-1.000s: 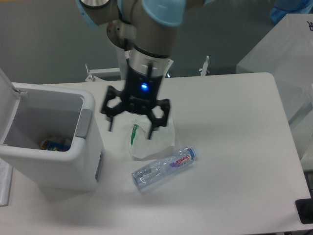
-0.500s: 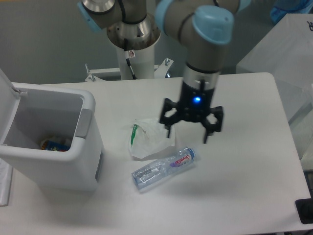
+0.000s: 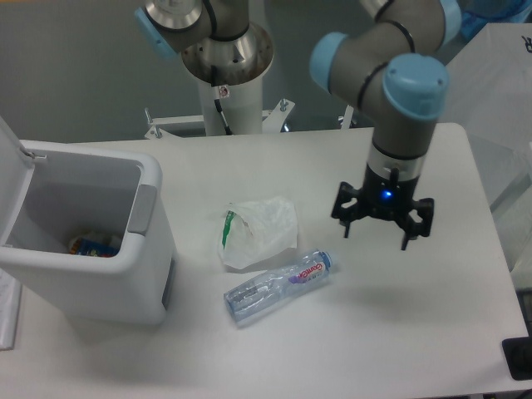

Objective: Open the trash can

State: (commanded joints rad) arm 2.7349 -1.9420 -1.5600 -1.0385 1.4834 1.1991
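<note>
Trash can [image 3: 91,249] far left of pincer [image 3: 381,231].

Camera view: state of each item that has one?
trash can: lid up, open, some litter inside
gripper: open, empty, above the table right of the bottle
plastic bag: crumpled, lying on the table
bottle: on its side, looks empty

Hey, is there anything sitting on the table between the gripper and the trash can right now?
Yes. The gripper hangs open on the table's right side, and the trash can, lid already up, is at far left. Between them lie the small plastic bag and the clear water bottle, both low and flat.
</note>
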